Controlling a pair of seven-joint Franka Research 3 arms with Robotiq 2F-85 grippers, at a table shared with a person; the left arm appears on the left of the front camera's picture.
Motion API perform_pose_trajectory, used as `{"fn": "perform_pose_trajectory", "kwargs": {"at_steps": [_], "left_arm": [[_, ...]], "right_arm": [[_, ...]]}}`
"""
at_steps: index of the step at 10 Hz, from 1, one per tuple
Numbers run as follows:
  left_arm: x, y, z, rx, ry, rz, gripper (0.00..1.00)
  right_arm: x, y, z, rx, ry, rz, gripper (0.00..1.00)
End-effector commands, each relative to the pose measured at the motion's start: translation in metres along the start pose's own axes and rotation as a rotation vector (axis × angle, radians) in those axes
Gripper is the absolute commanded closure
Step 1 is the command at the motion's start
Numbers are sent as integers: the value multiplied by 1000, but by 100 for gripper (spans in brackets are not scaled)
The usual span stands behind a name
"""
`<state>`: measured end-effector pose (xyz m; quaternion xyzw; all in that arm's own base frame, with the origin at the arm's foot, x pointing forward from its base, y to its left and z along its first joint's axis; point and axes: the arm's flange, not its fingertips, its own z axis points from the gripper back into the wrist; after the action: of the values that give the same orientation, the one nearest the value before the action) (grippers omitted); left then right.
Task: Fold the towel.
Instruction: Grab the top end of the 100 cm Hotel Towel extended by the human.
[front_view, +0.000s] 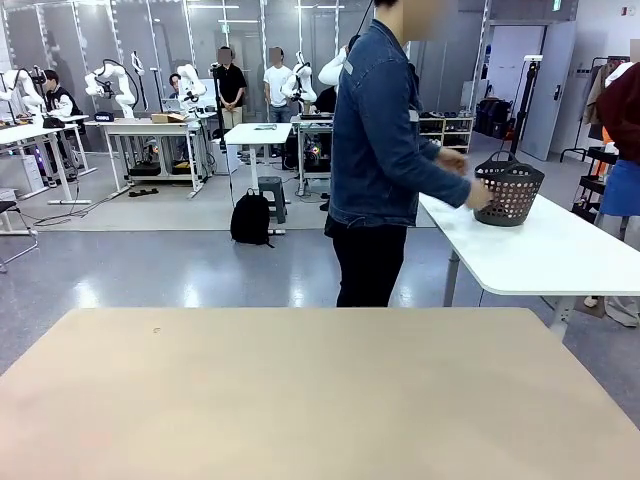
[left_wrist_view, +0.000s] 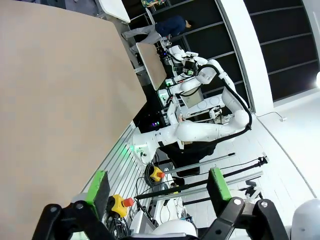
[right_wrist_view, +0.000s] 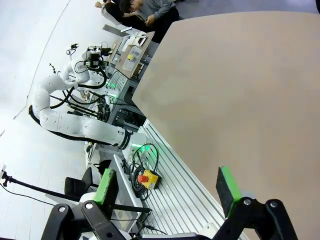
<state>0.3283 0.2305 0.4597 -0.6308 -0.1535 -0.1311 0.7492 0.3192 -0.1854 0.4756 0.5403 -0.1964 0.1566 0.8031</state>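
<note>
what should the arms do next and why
Probably hold both arms back and wait for the towel. The left gripper and right gripper stand open, clear of the tan table, and the person is turned to the white side table with a hand at the dark basket.

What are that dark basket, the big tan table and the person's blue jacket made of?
The basket looks like dark moulded plastic: stiff walls pierced by regular holes. The table seems a matte beige laminate or wood board, smooth, no grain visible. The jacket looks like blue denim, judging by its colour and stitched seams.
</note>
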Motion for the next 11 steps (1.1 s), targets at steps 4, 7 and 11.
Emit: {"fn": "perform_pose_trajectory", "kwargs": {"at_steps": [4, 7, 11], "left_arm": [[-2, -2, 0, -10, 9, -7, 0], [-2, -2, 0, -10, 9, -7, 0], [-2, -2, 0, -10, 9, -7, 0]], "right_arm": [[1, -1, 0, 14, -12, 24, 0], [1, -1, 0, 14, -12, 24, 0], [1, -1, 0, 14, -12, 24, 0]]}}
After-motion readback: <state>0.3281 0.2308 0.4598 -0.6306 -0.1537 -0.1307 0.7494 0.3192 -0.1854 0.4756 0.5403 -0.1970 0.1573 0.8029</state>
